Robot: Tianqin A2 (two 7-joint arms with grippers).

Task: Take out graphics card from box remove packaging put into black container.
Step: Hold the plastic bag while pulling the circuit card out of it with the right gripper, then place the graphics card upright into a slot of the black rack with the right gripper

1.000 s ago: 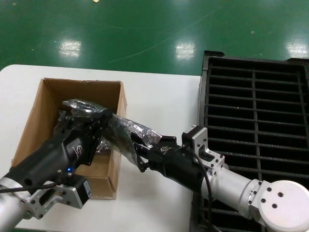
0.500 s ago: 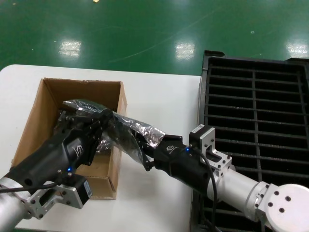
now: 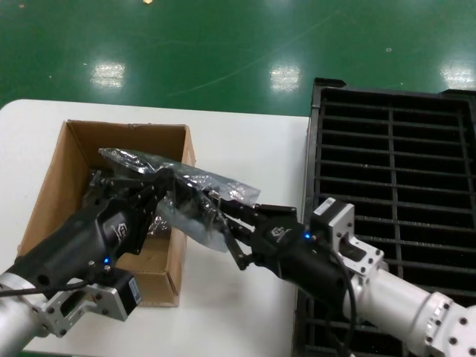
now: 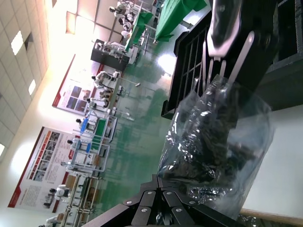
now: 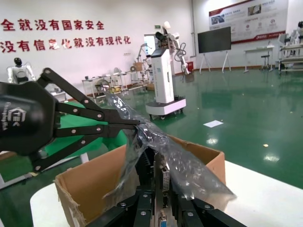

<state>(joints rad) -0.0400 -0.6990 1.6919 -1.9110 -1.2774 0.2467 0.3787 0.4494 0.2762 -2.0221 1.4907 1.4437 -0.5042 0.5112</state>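
The crinkly, shiny translucent plastic bag (image 3: 195, 195) hung in the air above the right-hand wall of the brown corrugated cardboard box (image 3: 52, 186), held by the left gripper. Its long axis ran roughly level across the head view, one end over the open box, the other reaching out over the white counter (image 3: 245, 141) toward the large black ribbed plastic tray (image 3: 394, 163).

The left gripper (image 3: 158, 187), black and reaching up from the lower left, had its fingers pressed together on the bag's box-side end; the right wrist view showed those thin black fingers (image 5: 116, 124) meeting on the film. The right gripper (image 3: 221, 212) came in from the lower right, low beside the tray, and its fingers were pinching the circuit board at the other end of the bag, where the plastic bunched around them.

Inside the bag a dark mass could be seen in the left wrist view, but the crumpled film blurred its shape, so the way the thin dark circuit board (image 4: 208, 151) lay could not be read there. In the right wrist view a silver bracket with sockets (image 5: 164, 182) stood upright just below the bag, close against the right gripper's own frame. Whether it was still inside the film was unclear.

The left arm covered most of the box's interior. The tray's right and lower edges ran out of the head view.
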